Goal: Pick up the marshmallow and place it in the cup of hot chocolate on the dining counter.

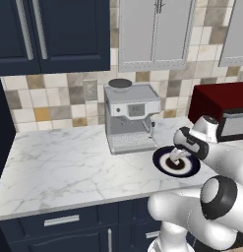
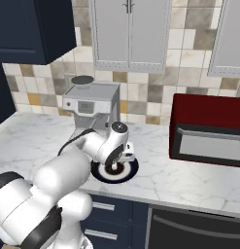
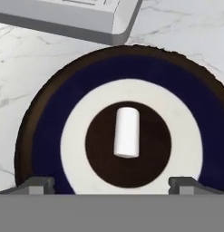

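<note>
On the plate (image 3: 50,136), the marshmallow (image 3: 127,132) lies lengthwise between spread fingers (image 3: 38,185).

Home kitchen; white-grey veined marble worktop (image 1: 59,167) on navy drawers (image 1: 59,221); tiled backsplash (image 1: 49,98); silver coffee machine (image 1: 130,118); red microwave (image 2: 209,129).

Marble worktop (image 1: 59,162): plate (image 1: 192,169), coffee machine (image 1: 131,118), microwave (image 2: 209,129)

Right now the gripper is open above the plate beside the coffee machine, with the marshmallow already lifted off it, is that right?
Not quite: the marshmallow is not lifted; it lies on the plate's dark centre, as the hand view shows. The rest holds: the gripper is open above the plate, beside the coffee machine.
</note>
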